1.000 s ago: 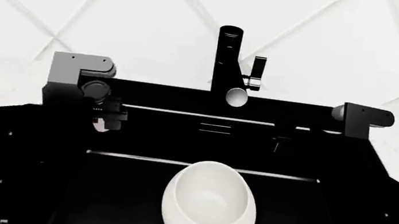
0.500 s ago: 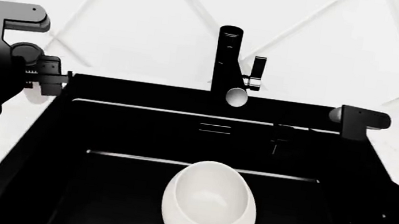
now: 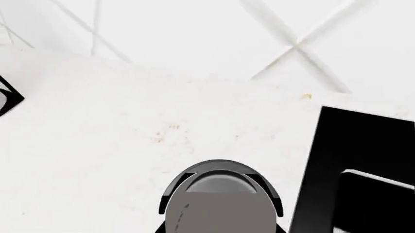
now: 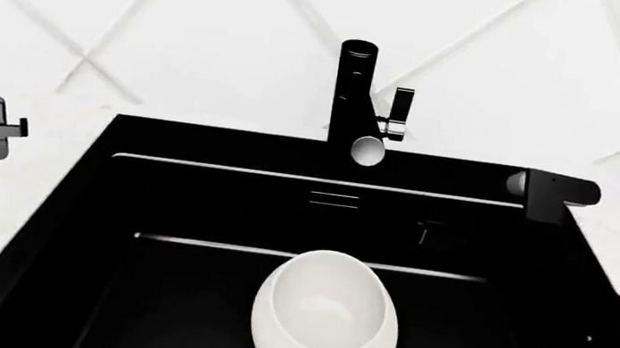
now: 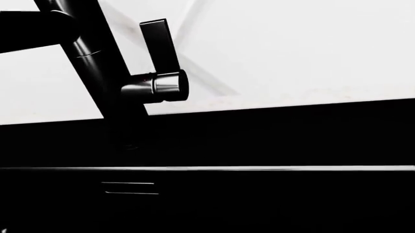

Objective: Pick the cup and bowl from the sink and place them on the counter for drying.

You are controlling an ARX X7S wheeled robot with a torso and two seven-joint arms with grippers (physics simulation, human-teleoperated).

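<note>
- We see the bowl lying in the sink, near its front, with its opening turned up and toward us; nothing touches it.
- In the left wrist view the cup sits in the left tool, over the white desk just beside the black sink edge. We judge this tool closed around the cup, though the fingers are hidden.
- If the left tool opens while the cup is high or tilted, the cup may tip over and roll; being so near the edge, it could fall back into the sink.
- The right tool is dark against the dark basin, so we cannot tell if it is wide or narrow.
- The bowl is smooth and rounded; a pinch on its rim may slip.
- The faucet stands close behind, so the right arm may hit it when lifting.
</note>
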